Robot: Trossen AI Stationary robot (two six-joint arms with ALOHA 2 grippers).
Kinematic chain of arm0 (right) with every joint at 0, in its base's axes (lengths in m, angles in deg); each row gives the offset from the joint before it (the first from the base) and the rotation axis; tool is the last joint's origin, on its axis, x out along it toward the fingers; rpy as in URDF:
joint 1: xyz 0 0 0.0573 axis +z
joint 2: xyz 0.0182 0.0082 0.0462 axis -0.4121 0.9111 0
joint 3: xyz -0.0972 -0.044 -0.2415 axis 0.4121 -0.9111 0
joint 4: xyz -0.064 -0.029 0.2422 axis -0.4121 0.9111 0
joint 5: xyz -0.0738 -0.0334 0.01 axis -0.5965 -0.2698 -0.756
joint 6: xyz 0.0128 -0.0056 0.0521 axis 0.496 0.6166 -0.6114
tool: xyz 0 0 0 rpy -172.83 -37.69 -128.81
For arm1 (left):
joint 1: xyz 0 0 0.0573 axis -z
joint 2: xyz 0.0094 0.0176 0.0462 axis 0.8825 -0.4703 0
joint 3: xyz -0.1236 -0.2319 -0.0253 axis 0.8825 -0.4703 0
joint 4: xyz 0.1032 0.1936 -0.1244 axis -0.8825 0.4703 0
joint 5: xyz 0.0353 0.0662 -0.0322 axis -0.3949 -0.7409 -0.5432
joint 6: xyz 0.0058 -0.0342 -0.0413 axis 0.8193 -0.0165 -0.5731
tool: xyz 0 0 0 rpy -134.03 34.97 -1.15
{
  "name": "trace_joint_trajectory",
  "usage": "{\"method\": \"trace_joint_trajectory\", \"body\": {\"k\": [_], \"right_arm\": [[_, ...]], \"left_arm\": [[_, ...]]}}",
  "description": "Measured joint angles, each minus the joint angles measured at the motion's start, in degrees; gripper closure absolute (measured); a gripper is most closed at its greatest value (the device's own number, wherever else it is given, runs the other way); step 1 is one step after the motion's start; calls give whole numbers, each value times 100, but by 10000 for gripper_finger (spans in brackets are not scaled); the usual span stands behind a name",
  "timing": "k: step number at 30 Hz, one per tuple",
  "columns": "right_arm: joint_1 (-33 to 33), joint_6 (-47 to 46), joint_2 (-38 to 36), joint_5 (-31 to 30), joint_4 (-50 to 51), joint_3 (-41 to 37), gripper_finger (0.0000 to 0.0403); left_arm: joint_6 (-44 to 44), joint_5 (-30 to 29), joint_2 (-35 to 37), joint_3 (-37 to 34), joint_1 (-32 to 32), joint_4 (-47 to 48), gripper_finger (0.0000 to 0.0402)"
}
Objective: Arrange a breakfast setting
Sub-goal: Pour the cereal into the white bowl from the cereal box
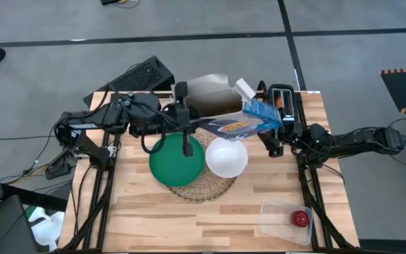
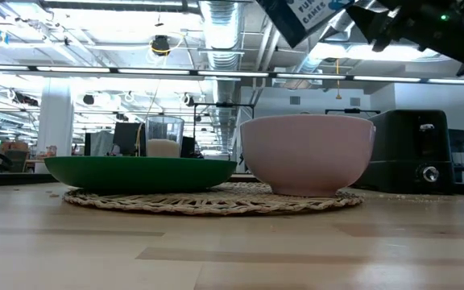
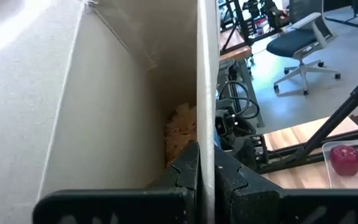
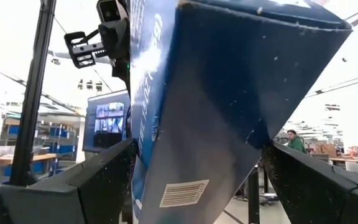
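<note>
Blue-white carton (image 4: pixel 229 93), barcode label underneath

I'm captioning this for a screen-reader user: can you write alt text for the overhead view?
Over a wooden table, the right gripper holds a blue-white carton tipped above a white bowl, while the left gripper pinches its open flap. A green plate shares the woven mat; a red apple sits in a clear tub.

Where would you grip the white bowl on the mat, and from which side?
Take the white bowl by its rim, coming straight down from above on the side away from the green plate. It sits upright and open, its round wall looks too wide to span, and the plate crowds its other side.
</note>
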Motion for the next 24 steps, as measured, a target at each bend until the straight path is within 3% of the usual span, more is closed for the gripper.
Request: {"method": "trace_joint_trajectory", "body": {"k": [8, 24], "right_arm": [[0, 0, 470, 51, 22, 246, 30], [2, 2, 528, -162, -39, 263, 30]], "left_arm": [[-91, -41, 8, 10, -65, 227, 401], [-414, -308, -17, 0, -67, 668, 401]]}}
